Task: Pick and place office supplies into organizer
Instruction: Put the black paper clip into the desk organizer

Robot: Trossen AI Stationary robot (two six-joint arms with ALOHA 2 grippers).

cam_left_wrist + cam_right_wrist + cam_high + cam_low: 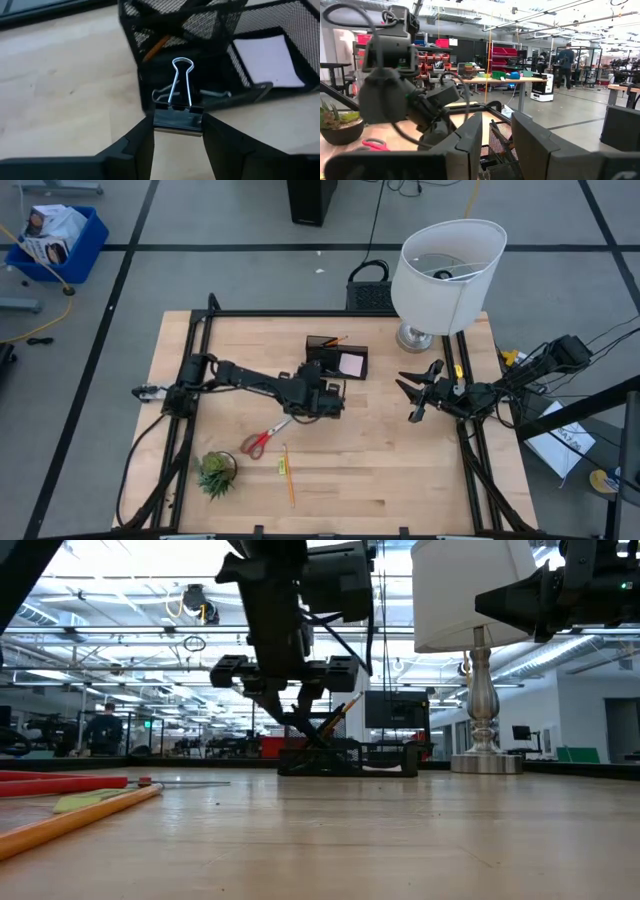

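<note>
My left gripper [326, 392] [177, 124] hangs just on the near side of the black mesh organizer [338, 358] [200, 30] [350, 756] and is shut on a small black binder clip [178, 119]. The organizer's tall compartment holds a pencil [155, 46], and the pale pink sticky-note pad [265, 54] lies in a low one. Red-handled scissors [264, 439] [55, 783] and an orange pencil [289, 476] [80, 819] lie flat on the table nearer the front. My right gripper [415, 393] [496, 137] waits open to the organizer's right, touching nothing. My left gripper pinches the binder clip by the two ends of its black body [160, 120], one finger on each side. The fingers slant down from the table's near side toward the organizer. The clip's wire handles [181, 80] stick forward, over the organizer's low front compartment. Whether the clip rests on anything, I cannot tell.
A large white-shaded lamp [446, 274] stands on its metal base [483, 754] at the far right of the table. A small green potted plant [216, 473] [339, 125] sits at the near left. Bare wood lies between the scissors and my right gripper.
</note>
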